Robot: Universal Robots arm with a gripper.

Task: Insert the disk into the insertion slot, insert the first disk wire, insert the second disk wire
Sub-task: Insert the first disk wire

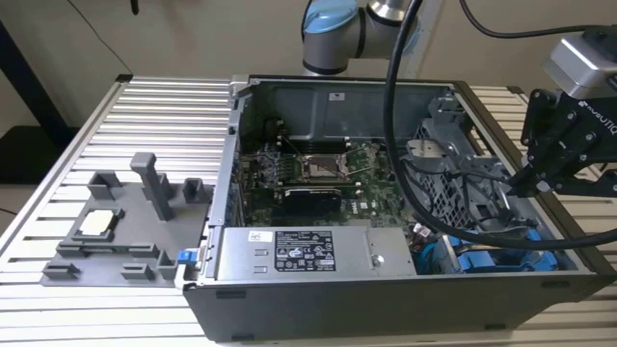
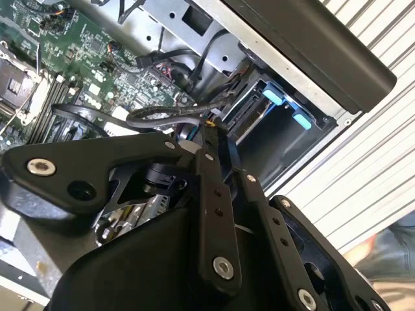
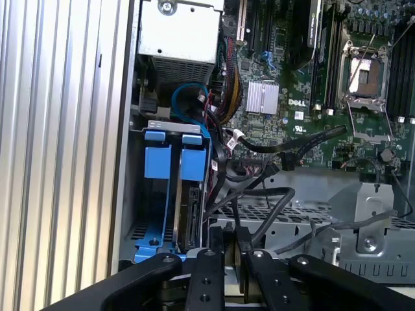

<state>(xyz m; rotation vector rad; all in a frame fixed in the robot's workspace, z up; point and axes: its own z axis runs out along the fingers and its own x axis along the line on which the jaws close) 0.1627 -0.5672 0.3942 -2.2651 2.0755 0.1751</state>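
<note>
The blue-framed silver-beige metal disk stands in the dark grey perforated slot. Just beside it, the black claw pinches a thin black wire.

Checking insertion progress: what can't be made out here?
- Near end of the disk: first wrist view, covered by the gripper.
- Floor of the insertion slot: exterior view, behind the case wall and black cables.
- End of the thin wire: second wrist view, behind the gripper.

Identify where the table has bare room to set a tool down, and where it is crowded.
Free: the table beyond the grey fixture and in front of it. Crowded: cables beside the disk.
</note>
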